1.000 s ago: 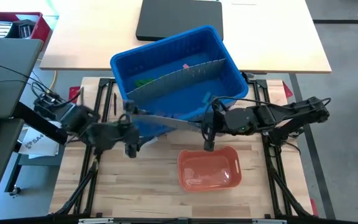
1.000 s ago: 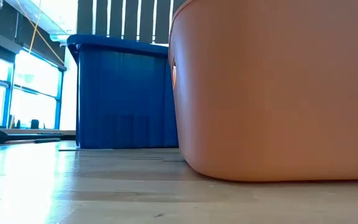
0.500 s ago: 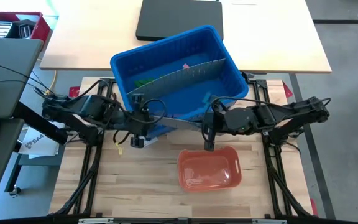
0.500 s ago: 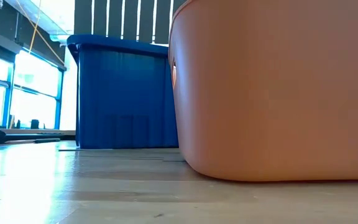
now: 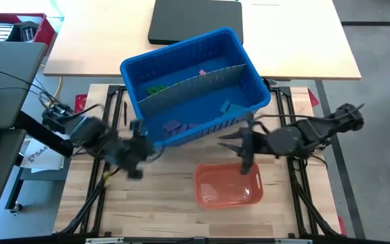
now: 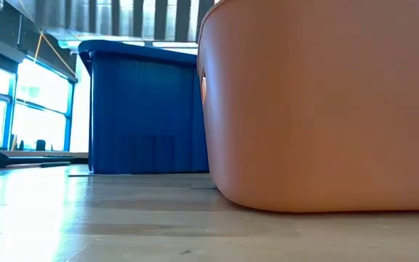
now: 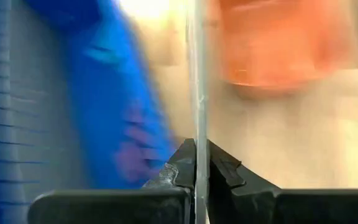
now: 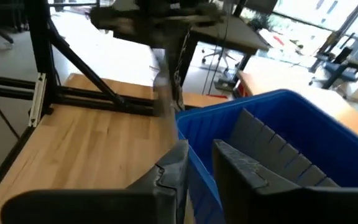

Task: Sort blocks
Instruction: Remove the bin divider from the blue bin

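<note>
The blocks (image 5: pixel 175 126) all lie inside the blue bin (image 5: pixel 246 57), which sits tilted at the far edge of the desk (image 5: pixel 147 210). A grey slotted divider (image 5: pixel 195 83) runs the length of the bin and splits it into two compartments. In the far one, a few green pieces (image 5: pixel 158 89) are bunched toward the left end and a single pink piece (image 5: pixel 202 72) lies near the middle. In the near one there is a small cluster of purple pieces by the front wall and a teal-blue piece (image 5: pixel 226 106) toward the right end. They are small, flat bits; their exact shapes are too small to make out.

The orange-red tray (image 5: pixel 202 171) stands just in front of the bin, toward the desk's near edge and right of centre. From table height, its wall fills most of the view, with the bin behind it.

The left gripper (image 5: pixel 134 169) hangs over the desk off the bin's front left corner. Its jaws are pinched tight on a thin grey sheet (image 7: pixel 197 93) that stands edge-on between them.

The right gripper (image 5: pixel 246 166) hangs over the tray's far rim, just in front of the bin. Its jaws are a little apart, and I see nothing gripped between them.
</note>
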You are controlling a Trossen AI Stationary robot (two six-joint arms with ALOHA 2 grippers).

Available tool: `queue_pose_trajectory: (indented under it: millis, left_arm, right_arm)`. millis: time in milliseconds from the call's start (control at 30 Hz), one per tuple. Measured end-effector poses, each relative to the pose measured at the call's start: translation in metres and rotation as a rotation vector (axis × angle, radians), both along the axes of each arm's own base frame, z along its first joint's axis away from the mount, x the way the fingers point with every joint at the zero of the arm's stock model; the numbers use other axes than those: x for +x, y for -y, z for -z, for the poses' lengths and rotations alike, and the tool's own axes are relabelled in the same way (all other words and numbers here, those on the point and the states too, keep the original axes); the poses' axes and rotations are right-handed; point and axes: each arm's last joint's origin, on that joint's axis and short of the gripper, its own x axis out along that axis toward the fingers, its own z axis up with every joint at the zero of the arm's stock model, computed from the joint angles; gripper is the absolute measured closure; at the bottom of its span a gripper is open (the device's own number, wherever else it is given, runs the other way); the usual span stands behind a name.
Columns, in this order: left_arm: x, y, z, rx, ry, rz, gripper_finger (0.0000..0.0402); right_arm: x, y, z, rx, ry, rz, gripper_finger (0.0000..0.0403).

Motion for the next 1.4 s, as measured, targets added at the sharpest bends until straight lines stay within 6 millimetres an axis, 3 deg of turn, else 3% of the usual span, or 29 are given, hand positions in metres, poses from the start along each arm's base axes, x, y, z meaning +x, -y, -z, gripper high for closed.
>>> queue_pose_trajectory:
  millis: [167,300,467,633,833,1000,1400]
  left_arm:
    - [-0.035,0.038,-0.022,-0.266,0.039,0.05,0.0395]
    - [-0.063,0.059,-0.033,-0.504,0.031,-0.017,0.0396]
    - [-0.086,0.077,-0.025,-0.709,-0.127,-0.221,0.0396]
    - [-0.09,0.09,-0.005,-0.753,-0.181,-0.361,0.0396]
    - [-0.092,0.095,0.037,-0.711,-0.38,-0.55,0.0396]
    - [-0.093,0.093,0.057,-0.799,-0.354,-0.544,0.0396]
    - [-0.095,0.049,0.117,-0.958,-0.269,-0.554,0.0396]
  right_arm:
    - [-0.03,-0.017,-0.009,-0.025,0.031,0.024,0.0337]
    - [-0.043,-0.03,-0.009,-0.042,0.034,0.04,0.0337]
    - [-0.047,-0.042,-0.006,-0.067,0.027,0.026,0.0336]
    - [-0.044,-0.048,-0.001,-0.086,0.012,0.026,0.0336]
    - [-0.04,-0.052,0.008,-0.109,-0.038,0.029,0.0336]
    - [-0.041,-0.051,0.012,-0.115,-0.068,0.036,0.0336]
    - [-0.042,-0.051,0.013,-0.082,-0.071,0.045,0.0336]
